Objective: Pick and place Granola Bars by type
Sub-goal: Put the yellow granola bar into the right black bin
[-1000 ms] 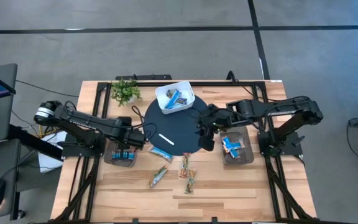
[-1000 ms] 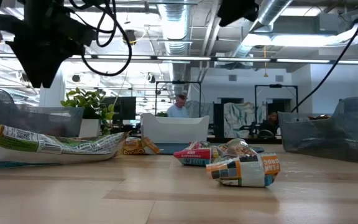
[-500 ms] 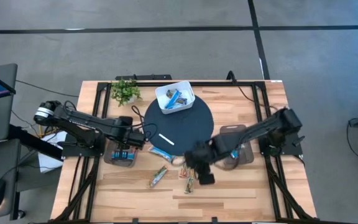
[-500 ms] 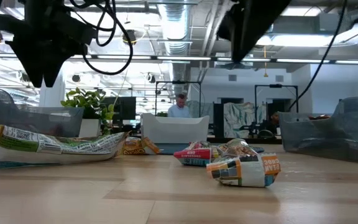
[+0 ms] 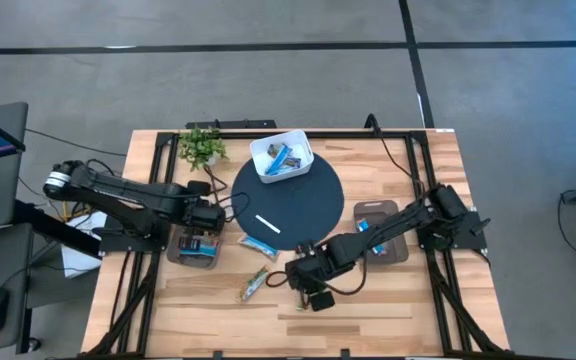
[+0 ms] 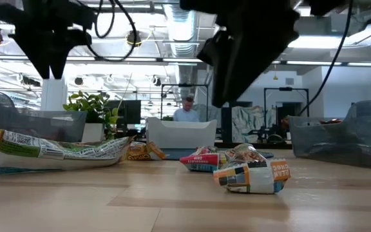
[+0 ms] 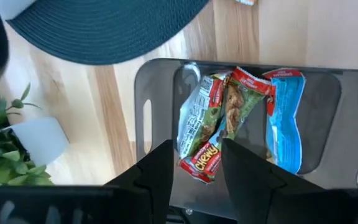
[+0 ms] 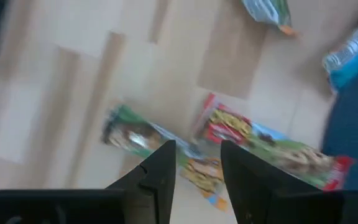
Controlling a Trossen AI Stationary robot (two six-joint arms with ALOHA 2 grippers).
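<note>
My right hand (image 5: 311,288) hovers open and empty over loose granola bars (image 5: 255,283); my left hand (image 5: 201,222), open, empty, hangs above its tray (image 7: 160,81).

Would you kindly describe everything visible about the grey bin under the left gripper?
The grey bin is a translucent smoky-grey plastic tray with rounded corners and a slot in one end wall. It sits flat on the wooden table, beside the dark round mat, near the potted plant. Inside lie three wrapped granola bars: two green-and-red ones overlapping, and a blue-and-white one next to them. The left gripper hovers above it, fingers open, touching nothing.
</note>
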